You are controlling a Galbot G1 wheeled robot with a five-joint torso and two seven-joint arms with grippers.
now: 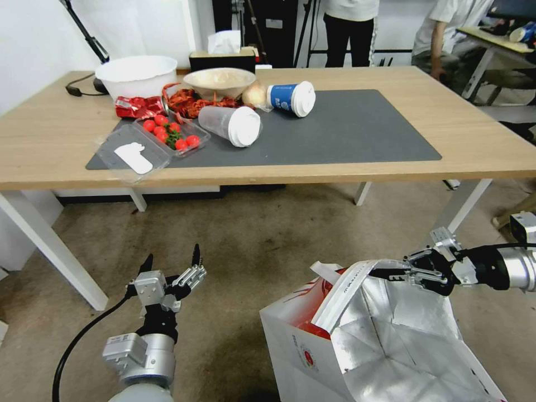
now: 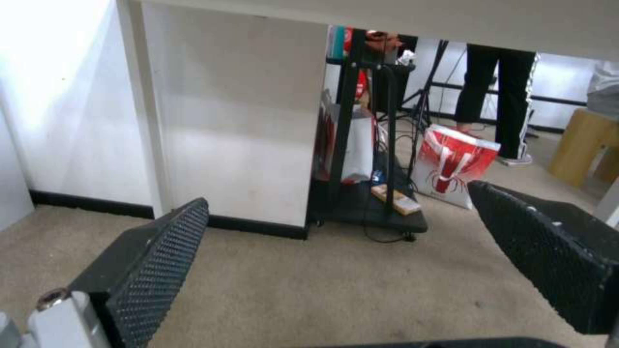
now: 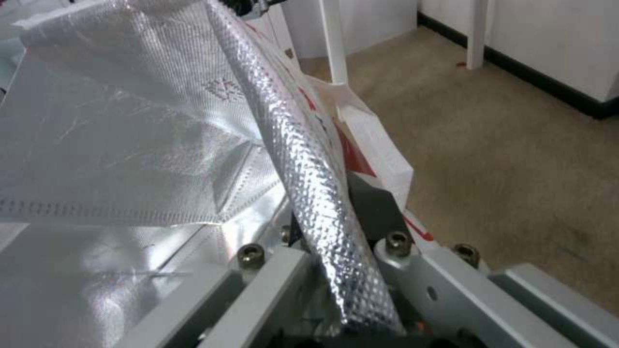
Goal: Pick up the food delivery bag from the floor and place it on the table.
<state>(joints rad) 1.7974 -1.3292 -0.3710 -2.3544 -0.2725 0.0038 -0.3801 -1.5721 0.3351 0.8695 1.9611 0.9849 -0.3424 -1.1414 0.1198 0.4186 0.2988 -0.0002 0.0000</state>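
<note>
From my head camera, my right hand is pinched on the top rim of the food delivery bag, at the far edge of its open mouth where the foil lining and a white strap come together; I judge that edge was chosen because it gives a thin fold my fingers can close on. The bag hangs off the floor in front of me, well short of the tabletop, whose grey mat has bare room on its right side, clear of the tipped cups and the tray of tomatoes. My left hand hangs low over the floor on my left, spread wide and holding nothing, well apart from the bag. From my left wrist, both ribbed pads stand far apart, with carpet between them. From my right wrist, a rolled strip of foil lining runs down into my clamped right hand, the bag's silver inside beside it; the lift seems not yet done.
</note>
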